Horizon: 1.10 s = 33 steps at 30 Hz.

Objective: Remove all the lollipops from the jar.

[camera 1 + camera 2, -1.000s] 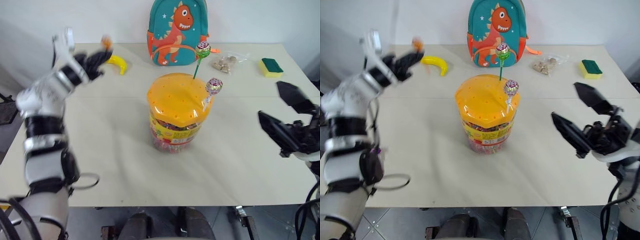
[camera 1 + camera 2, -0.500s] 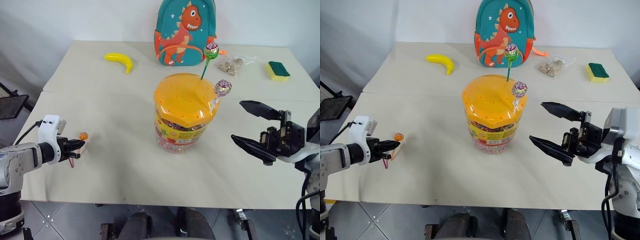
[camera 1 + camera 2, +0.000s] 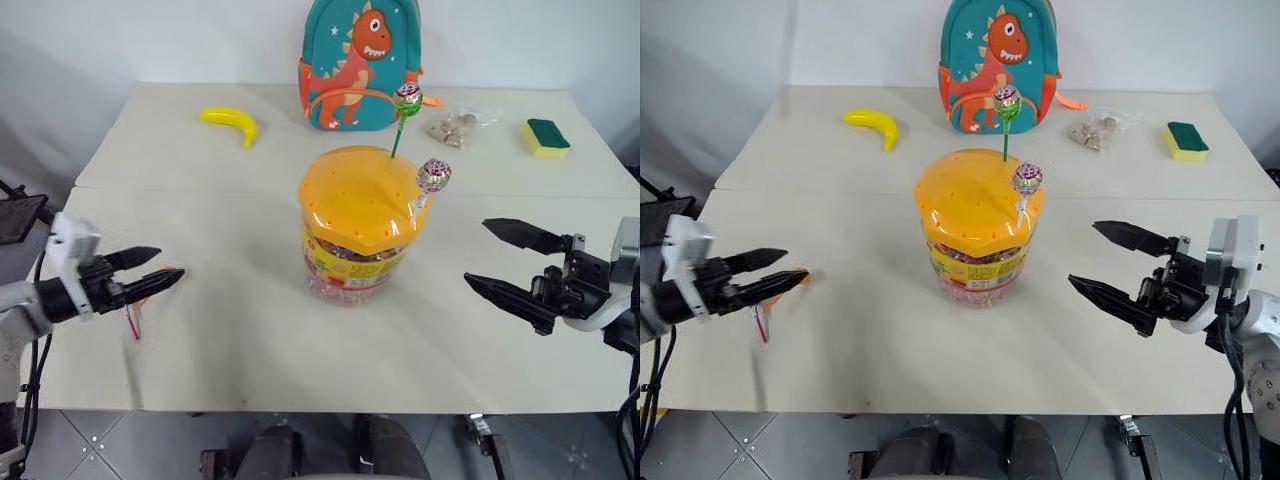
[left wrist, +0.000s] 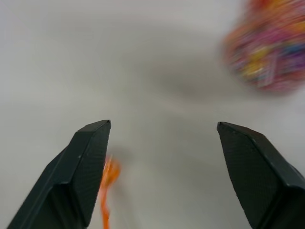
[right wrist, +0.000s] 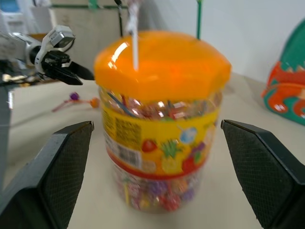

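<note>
Now left gripper [image 3: 160, 268] jaws parted, orange lollipop [image 3: 803, 279] released

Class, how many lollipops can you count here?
4: two stand in the jar lid, green-pink and pinkish-silver; orange and purple lie on the table by the left pincer. More may hide inside.

Pale beige table [image 3: 250, 330] with a seam across its middle, plain white wall [image 3: 150, 40] at the far side, grey tiled floor [image 3: 790, 445] at the near edge, even soft light, black frame [image 3: 15, 215] at far left
</note>
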Tool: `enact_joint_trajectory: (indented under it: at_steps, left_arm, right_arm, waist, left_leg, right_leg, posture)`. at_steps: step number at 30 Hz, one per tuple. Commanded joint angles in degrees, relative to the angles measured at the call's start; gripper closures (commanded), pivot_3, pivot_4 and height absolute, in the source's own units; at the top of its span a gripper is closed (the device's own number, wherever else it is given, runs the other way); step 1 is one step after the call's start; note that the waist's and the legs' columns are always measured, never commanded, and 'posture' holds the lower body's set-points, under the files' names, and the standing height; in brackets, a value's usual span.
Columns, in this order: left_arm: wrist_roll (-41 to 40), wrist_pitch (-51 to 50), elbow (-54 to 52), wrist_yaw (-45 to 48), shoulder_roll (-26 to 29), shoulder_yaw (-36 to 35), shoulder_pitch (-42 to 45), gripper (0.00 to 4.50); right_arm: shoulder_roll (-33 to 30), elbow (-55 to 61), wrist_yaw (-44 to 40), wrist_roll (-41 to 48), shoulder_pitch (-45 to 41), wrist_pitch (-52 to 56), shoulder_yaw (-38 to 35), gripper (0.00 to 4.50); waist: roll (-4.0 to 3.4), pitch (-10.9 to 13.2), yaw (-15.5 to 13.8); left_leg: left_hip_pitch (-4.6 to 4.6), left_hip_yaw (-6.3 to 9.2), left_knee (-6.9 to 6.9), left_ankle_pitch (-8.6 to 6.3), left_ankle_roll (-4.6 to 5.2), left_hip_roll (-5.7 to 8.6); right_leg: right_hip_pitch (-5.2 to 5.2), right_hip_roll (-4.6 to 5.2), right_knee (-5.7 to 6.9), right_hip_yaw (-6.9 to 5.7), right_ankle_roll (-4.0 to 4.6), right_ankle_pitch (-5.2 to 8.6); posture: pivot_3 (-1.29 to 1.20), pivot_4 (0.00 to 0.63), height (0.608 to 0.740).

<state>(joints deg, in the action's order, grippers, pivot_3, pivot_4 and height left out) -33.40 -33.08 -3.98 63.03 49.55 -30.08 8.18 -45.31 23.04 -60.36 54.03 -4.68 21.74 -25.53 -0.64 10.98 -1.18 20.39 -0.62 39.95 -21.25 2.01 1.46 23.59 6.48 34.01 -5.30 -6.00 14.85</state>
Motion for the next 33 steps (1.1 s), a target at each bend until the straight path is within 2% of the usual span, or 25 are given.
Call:
enact_joint_trajectory:
  at_steps: [1,4,10,13,17,20,21,22,23,26,30,33]
  left_arm:
    - [-7.11,4.62,-2.22,6.25,-0.52,-3.48,2.42,0.77]
    - [-13.81,1.38,-5.29,4.50,-2.33,-4.32,4.79,0.77]
    - [-19.95,-2.10,-10.91,1.89,-3.58,-3.23,4.09,0.77]
    - [-21.75,-2.98,-12.14,1.37,-3.73,-2.81,4.13,0.71]
    - [-22.94,-2.91,-13.16,0.74,-3.68,-2.52,4.50,0.00]
    - [-22.77,-1.46,-13.76,0.31,-4.21,-2.01,5.19,0.00]
    - [-23.19,-1.39,-14.13,0.09,-4.68,-1.33,5.88,0.00]
    - [-23.38,-1.32,-14.39,0.24,-4.86,-0.65,6.31,0.00]
    - [-23.29,-1.03,-14.50,0.46,-5.02,0.00,6.68,0.00]
    - [-21.92,0.57,-13.79,1.16,-5.60,1.82,7.56,0.00]
    - [-19.86,2.92,-12.89,3.35,-5.18,3.91,7.61,0.00]
    - [-19.07,4.18,-12.58,4.18,-5.32,4.99,7.79,0.00]
  right_arm:
    - [0.60,4.13,2.86,3.87,-6.51,2.10,3.05,0.00]
    - [2.54,4.89,6.01,4.40,-11.78,3.90,7.03,0.00]
    - [5.39,4.95,10.36,5.20,-18.68,8.39,12.98,0.00]
    - [6.36,3.69,10.10,3.30,-20.73,8.53,15.18,0.61]
    - [7.32,2.42,9.05,2.81,-21.48,7.89,15.56,1.96]
    - [7.47,1.59,7.77,3.13,-21.34,7.45,14.55,2.95]
    - [7.52,0.52,6.88,4.56,-21.27,7.04,12.64,3.05]
    - [7.59,-0.33,6.50,5.84,-21.41,6.79,10.98,3.46]
    - [7.77,-0.98,6.67,7.15,-21.85,6.62,9.47,3.55]
    - [7.14,-2.61,9.44,10.94,-24.19,7.63,4.76,4.46]
    - [3.27,-7.51,13.88,13.08,-24.31,9.82,-3.10,4.49]
    - [-0.78,-12.70,12.55,9.19,-21.31,8.92,-7.47,4.49]
  waist:
    - [-0.01,0.00,0.01]
    - [0.00,0.00,-0.20]
    - [0.01,0.00,-0.02]
    - [0.01,0.00,-0.01]
    - [0.01,0.00,-0.07]
    - [0.01,0.00,-0.06]
    - [0.01,0.00,-0.04]
    - [0.01,0.00,-0.01]
    - [0.01,0.00,-0.15]
    - [0.01,0.00,-0.11]
    - [0.01,0.00,-0.10]
    - [0.01,0.00,-0.31]
  left_leg:
    - [0.00,0.00,0.00,0.00,0.00,-0.01]
    - [0.00,0.06,0.03,0.00,0.00,-0.02]
    - [0.02,0.09,0.01,-0.01,0.04,0.02]
    - [0.04,0.09,0.02,-0.01,0.04,0.01]
    - [0.04,0.08,0.04,-0.01,0.04,0.01]
    - [0.04,0.08,0.03,-0.01,0.04,0.01]
    - [0.04,0.08,0.04,-0.01,0.04,0.01]
    - [0.04,0.07,0.03,-0.01,0.04,0.01]
    - [0.04,0.07,0.02,-0.01,0.04,0.01]
    - [0.04,0.07,0.04,0.00,0.06,0.03]
    - [0.04,0.05,0.02,0.00,0.05,-0.01]
    - [0.05,0.05,0.01,0.00,0.05,0.01]
  right_leg:
    - [0.00,0.00,0.00,0.00,0.00,0.00]
    - [-0.01,0.00,0.03,0.00,0.00,0.00]
    - [-0.01,0.01,0.08,-0.02,-0.01,-0.01]
    - [0.00,-0.02,0.07,-0.03,-0.01,-0.01]
    - [-0.01,-0.04,0.07,-0.04,-0.01,-0.01]
    - [-0.01,-0.05,0.07,-0.04,-0.01,-0.01]
    - [-0.01,-0.05,0.07,-0.04,-0.01,-0.01]
    - [-0.01,-0.06,0.07,-0.04,-0.01,-0.01]
    - [0.00,-0.07,0.07,-0.04,-0.01,-0.01]
    - [-0.03,-0.06,0.06,-0.05,-0.02,-0.01]
    - [-0.01,-0.09,0.06,-0.05,-0.02,-0.01]
    - [-0.03,-0.09,0.02,-0.07,-0.02,-0.01]
  posture:
    - [0.00,0.150,0.740]
    - [0.00,0.150,0.740]
    - [0.00,0.150,0.740]
    - [0.00,0.150,0.740]
    - [0.00,0.150,0.740]
    - [0.00,0.150,0.740]
    - [0.00,0.150,0.740]
    - [0.00,0.150,0.740]
    - [0.00,0.150,0.740]
    - [0.00,0.150,0.740]
    - [0.00,0.150,0.740]
    - [0.00,0.150,0.740]
